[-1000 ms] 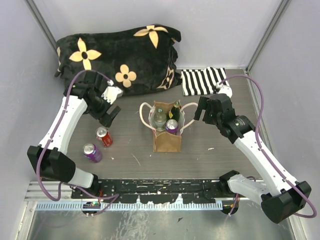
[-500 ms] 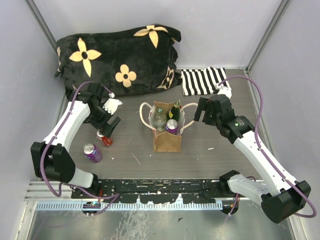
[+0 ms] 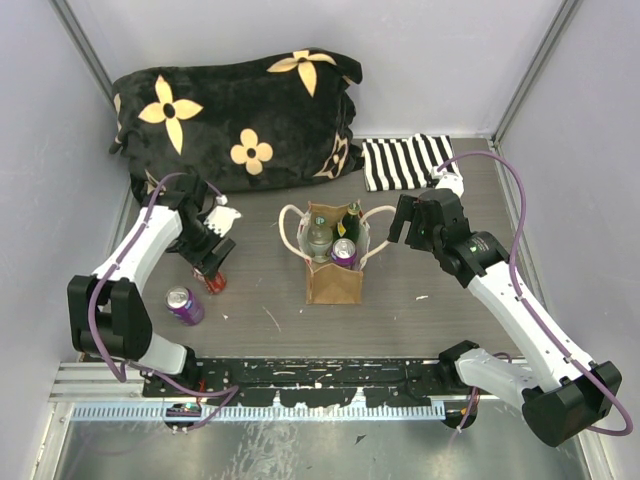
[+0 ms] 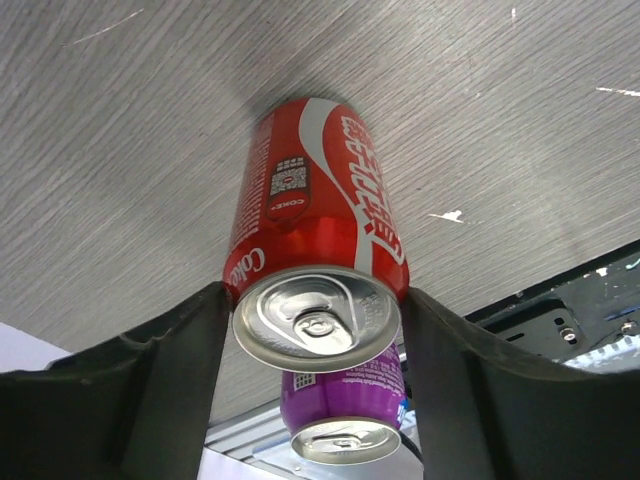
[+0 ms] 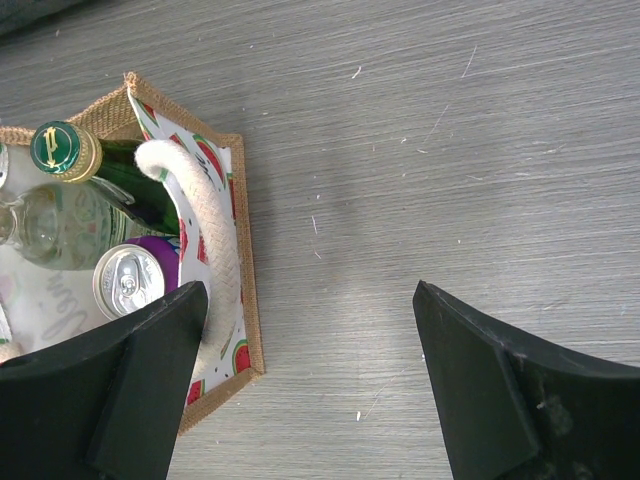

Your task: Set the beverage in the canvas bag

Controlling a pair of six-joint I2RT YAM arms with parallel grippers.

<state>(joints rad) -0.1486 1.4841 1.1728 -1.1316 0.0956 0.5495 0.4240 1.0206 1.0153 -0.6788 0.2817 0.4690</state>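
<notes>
Between left fingers (image 4: 150,400) | red cola can (image 4: 315,225) | upright, silver lid, white script

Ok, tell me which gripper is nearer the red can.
Left. The left gripper straddles the red can, a finger on each side; the right gripper hangs open across the table, beside the canvas bag.
</notes>
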